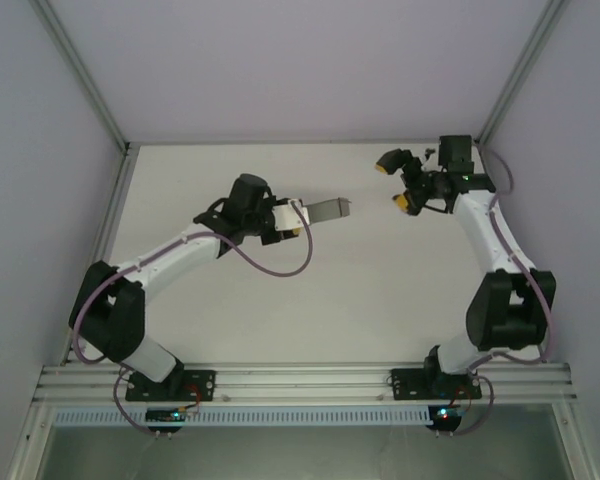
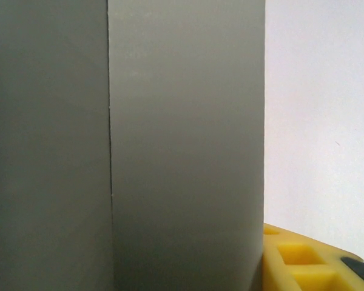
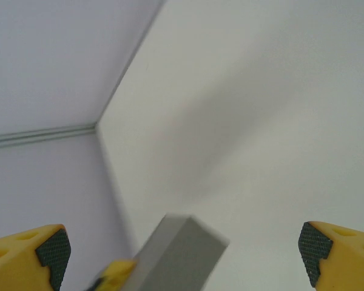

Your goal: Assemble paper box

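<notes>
Paper box [image 1: 326, 209], gripped at one end between the closed fingers [image 2: 303, 260] of the left gripper [image 1: 298, 222]. It is held above the table [image 1: 380, 300] and points toward the right gripper [image 1: 395, 185], whose fingers are spread wide, empty and well apart from it. The free end is probably being offered for a second grasp.

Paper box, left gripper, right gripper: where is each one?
paper box [image 1: 330, 209]: top external view, its grey free end.
left gripper [image 1: 301, 218]: top external view, between jaws clamping the paper box.
right gripper [image 1: 393, 184]: top external view, gap between open jaws.
</notes>
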Controlling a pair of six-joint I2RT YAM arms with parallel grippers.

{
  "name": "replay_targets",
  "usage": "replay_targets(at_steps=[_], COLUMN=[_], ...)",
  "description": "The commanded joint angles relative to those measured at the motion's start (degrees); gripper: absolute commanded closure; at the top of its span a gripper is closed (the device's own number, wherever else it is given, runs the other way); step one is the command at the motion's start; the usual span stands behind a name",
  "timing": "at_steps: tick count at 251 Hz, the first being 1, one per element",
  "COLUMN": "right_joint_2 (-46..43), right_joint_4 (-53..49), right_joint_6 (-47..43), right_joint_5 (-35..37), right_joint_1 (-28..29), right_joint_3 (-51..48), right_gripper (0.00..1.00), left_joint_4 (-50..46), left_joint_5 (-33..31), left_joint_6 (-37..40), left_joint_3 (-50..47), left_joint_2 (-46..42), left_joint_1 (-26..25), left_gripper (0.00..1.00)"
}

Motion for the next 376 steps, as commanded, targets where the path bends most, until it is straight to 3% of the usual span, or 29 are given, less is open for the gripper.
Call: replay_targets(at_steps=[1, 15, 39, 67, 84, 110, 136, 152, 218, 282, 360, 376], right_joint_2=[-4.9, -6.6, -9.6, -11.0, -11.0, -9.4, -7.1, -5.9, 1.1, 10.2, 14.8, 15.7], right_joint_4=[2.5, 4.2, 10.1, 14.8, 13.0, 9.3, -0.2, -4.5, -11.5, -19.4, -22.7, -22.6], right_joint_6=[-25.3, -34.5, -44.5, -56.1, -61.2, -65.3, -71.2, -73.3, -75.4, -76.1, -79.2, -78.7], right_joint_5=[20.3, 21.8, 12.5, 2.6, -2.2, -9.0, -7.7, -4.7, 5.6, 3.6, 2.3, 1.1], right_joint_1=[4.9, 5.9, 5.6, 4.9, 5.8, 6.8, 9.1, 10.9, 16.7, 17.3, 18.0, 18.1], right_joint_3=[-1.4, -2.7, -8.2, -13.3, -13.1, -11.9, -9.0, -6.5, -1.3, 7.5, 10.5, 10.9], right_gripper=[0.01, 0.01, 0.01, 0.01, 0.01, 0.01, 0.01, 0.06, 0.17, 0.32, 0.38, 0.45], left_joint_4=[-15.6, -19.7, -29.3, -33.1, -35.5, -39.8, -40.0, -41.0, -43.8, -43.7, -43.5, -43.2], left_joint_5=[6.1, 8.9, 14.6, 11.6, 9.0, 10.7, 9.6, 8.9, 8.6, 8.5, 8.3, 8.5], left_joint_6=[-0.7, -1.5, 2.3, -0.4, -3.5, -2.8, -2.0, -1.6, -0.7, -0.2, 0.3, 0.3], left_joint_3=[5.5, 7.0, 9.9, 13.6, 16.9, 19.7, 20.6, 21.8, 25.1, 25.0, 24.6, 24.5], left_joint_2=[1.0, 1.9, 4.6, 9.7, 13.2, 17.1, 18.9, 20.1, 23.5, 23.4, 23.2, 23.2], left_joint_1=[1.3, 1.6, 2.0, 2.1, 2.0, 1.9, 1.8, 1.9, 1.9, 1.9, 1.9, 1.8], left_gripper=[0.67, 0.67, 0.66, 0.65, 0.65, 0.65, 0.65, 0.65, 0.65, 0.64, 0.64, 0.64])
